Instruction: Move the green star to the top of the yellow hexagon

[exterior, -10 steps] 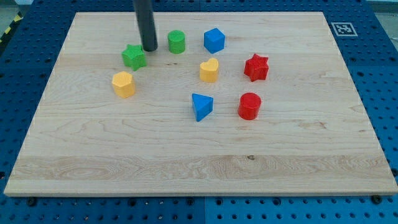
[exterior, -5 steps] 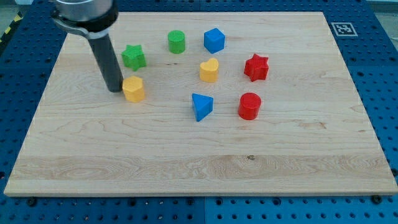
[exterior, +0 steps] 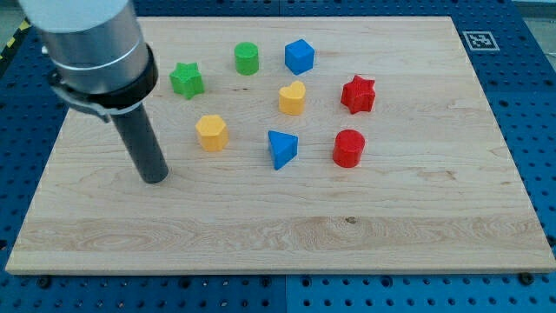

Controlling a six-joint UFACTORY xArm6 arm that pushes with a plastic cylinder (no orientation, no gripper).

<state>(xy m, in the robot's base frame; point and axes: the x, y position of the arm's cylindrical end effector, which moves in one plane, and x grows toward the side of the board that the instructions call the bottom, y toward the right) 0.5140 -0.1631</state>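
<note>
The green star (exterior: 187,79) lies near the board's top left. The yellow hexagon (exterior: 211,133) lies below it and a little to the right, with a clear gap between them. My tip (exterior: 155,178) rests on the board to the lower left of the yellow hexagon, apart from it and well below the green star. It touches no block.
A green cylinder (exterior: 247,58) and a blue cube (exterior: 299,56) stand right of the star. A yellow heart (exterior: 293,98), a blue triangle (exterior: 281,148), a red star (exterior: 358,94) and a red cylinder (exterior: 348,148) lie right of the hexagon. The wooden board (exterior: 417,200) sits on a blue pegboard.
My tip went from beside the green star down to the hexagon's left, pushed the hexagon right and down, then moved further down and off it. The green star barely moved.
</note>
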